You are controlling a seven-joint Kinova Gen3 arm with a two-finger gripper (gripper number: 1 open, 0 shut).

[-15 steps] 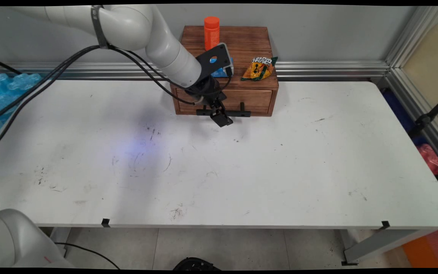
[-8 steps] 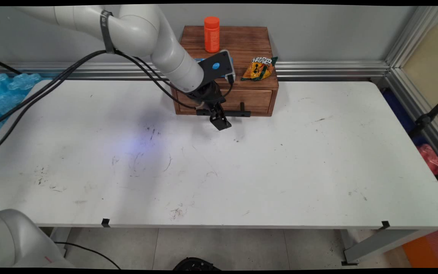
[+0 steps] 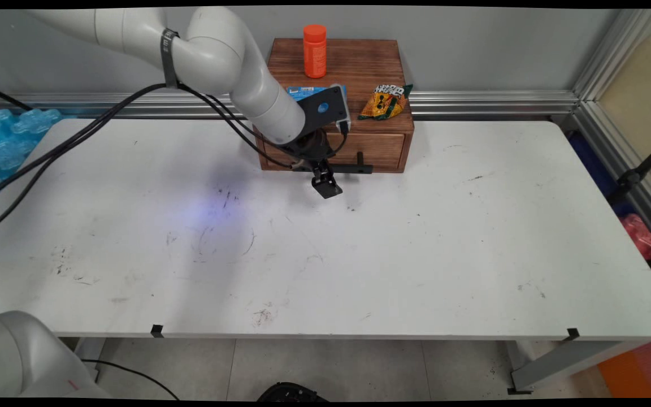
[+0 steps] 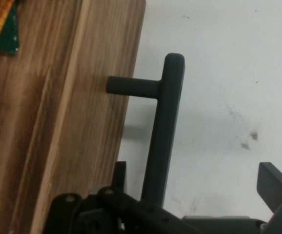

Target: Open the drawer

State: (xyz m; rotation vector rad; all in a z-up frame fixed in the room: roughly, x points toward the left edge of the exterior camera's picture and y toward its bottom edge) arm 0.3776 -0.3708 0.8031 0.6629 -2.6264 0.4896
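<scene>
My tool (image 3: 327, 185) hangs low over the white worktop (image 3: 359, 249), at the front of a wooden drawer box (image 3: 385, 148) that stands against the back wall. Its fingers (image 4: 273, 184) are spread, one on each side of the black drawer handle (image 4: 165, 126), neither pressing on it. The bar-shaped handle stands off the drawer front on a short post. On the box top stand an orange bottle (image 3: 315, 51), a blue packet (image 3: 306, 91) partly behind my wrist, and a yellow-and-green snack bag (image 3: 385, 102) at the front right corner.
</scene>
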